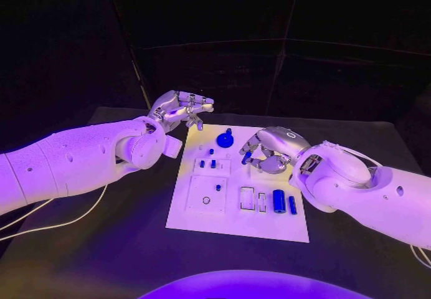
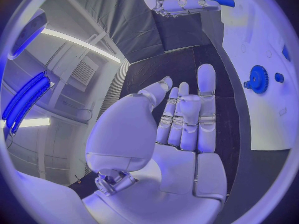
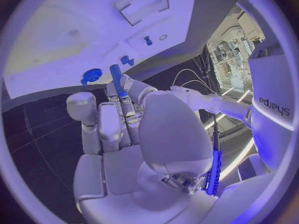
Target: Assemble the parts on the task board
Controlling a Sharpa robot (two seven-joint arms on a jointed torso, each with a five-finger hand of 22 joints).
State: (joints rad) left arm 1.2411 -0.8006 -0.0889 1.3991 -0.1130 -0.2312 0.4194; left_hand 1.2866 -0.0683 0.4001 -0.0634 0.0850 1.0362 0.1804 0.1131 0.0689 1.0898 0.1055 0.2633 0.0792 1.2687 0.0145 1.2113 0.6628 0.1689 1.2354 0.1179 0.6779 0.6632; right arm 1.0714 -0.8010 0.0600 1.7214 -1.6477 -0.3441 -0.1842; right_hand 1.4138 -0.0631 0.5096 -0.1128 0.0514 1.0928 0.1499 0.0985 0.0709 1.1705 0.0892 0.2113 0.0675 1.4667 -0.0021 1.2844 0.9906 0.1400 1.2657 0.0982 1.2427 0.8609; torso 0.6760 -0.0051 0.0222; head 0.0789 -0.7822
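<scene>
Black table (image 1: 108, 261), white task board (image 1: 235, 225) centered.

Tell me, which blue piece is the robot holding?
The long blue peg, pinched in the right hand above the task board. The round blue gear and the other blue pieces all sit on the board, untouched.

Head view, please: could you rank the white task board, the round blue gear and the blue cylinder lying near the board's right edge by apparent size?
1. White task board
2. Round blue gear
3. Blue cylinder, close to the gear in apparent size, so that order is unsure.
</scene>
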